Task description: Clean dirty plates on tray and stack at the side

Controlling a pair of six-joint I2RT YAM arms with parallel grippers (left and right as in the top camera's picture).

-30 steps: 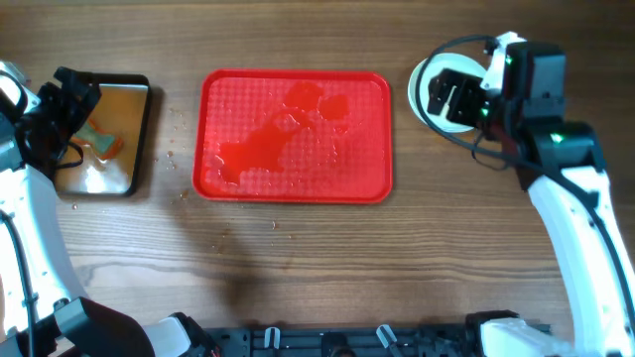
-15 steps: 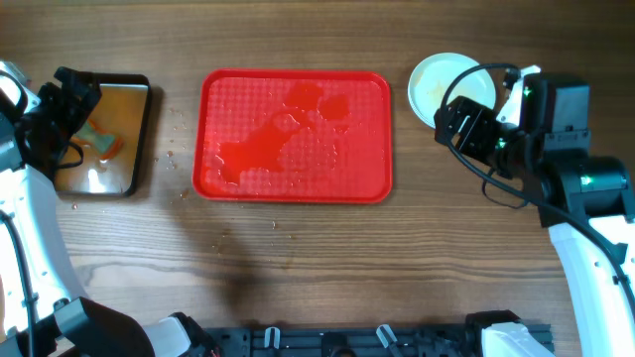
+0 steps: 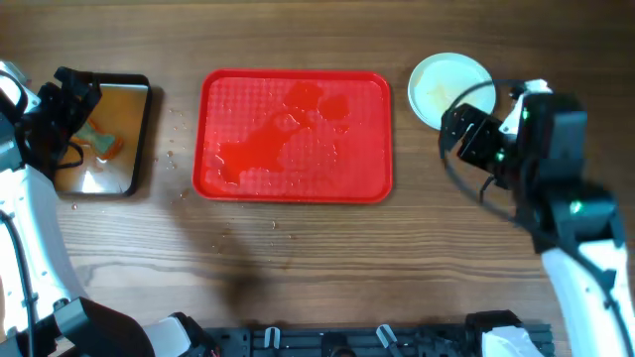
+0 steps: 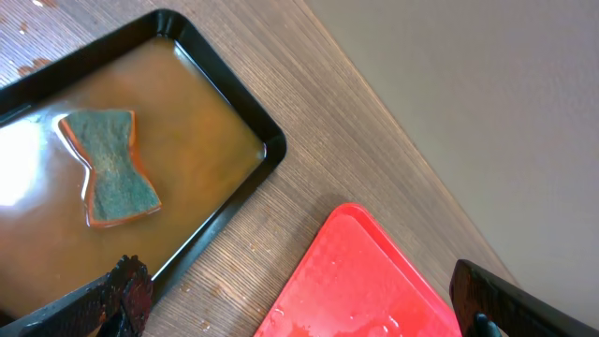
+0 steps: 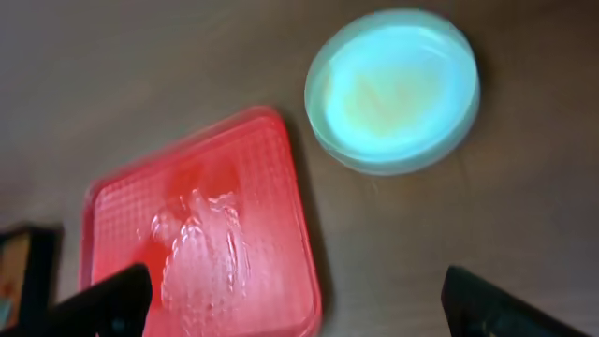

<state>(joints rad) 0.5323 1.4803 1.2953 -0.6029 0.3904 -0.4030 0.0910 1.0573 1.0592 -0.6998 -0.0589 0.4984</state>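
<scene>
Right gripper withdrawn from above plate stack; now beside stack's robot-side edge, jaws apart, empty. Stack top fully uncovered.

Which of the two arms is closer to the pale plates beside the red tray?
Right. The right gripper hovers just beside the plates; the left gripper is far across the table, past the tray, over the black pan.
</scene>
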